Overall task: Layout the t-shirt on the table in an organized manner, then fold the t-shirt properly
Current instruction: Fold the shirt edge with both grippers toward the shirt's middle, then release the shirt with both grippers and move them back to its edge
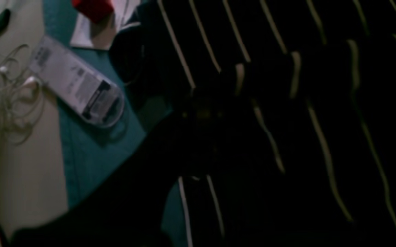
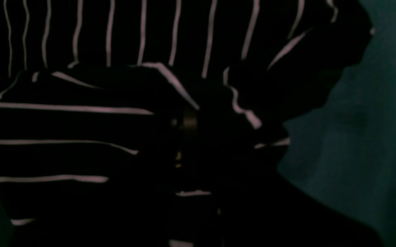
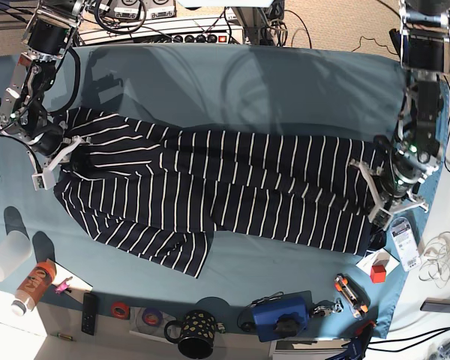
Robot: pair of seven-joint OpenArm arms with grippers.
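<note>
Lay stretched left to right across the middle of the teal surface (image 3: 270, 90): the striped t-shirt (image 3: 225, 180), one sleeve flopped toward the near left. Was pinched at its left end by the right hand (image 3: 60, 154), clamped shut on bunched cloth. Was pinched at its right end by the left hand (image 3: 390, 191), likewise closed tight on the fabric. Sat just right of that end, near the edge: a clear plastic package (image 1: 78, 82) and tangled white earphones (image 1: 6, 89).

worktop (image 3: 285, 90): teal cloth | on it: t-shirt (image 3: 232, 187) spread across | front edge: mug (image 3: 195, 334), cup (image 3: 6, 255), bottle (image 3: 31, 286), remote (image 3: 90, 313)
</note>
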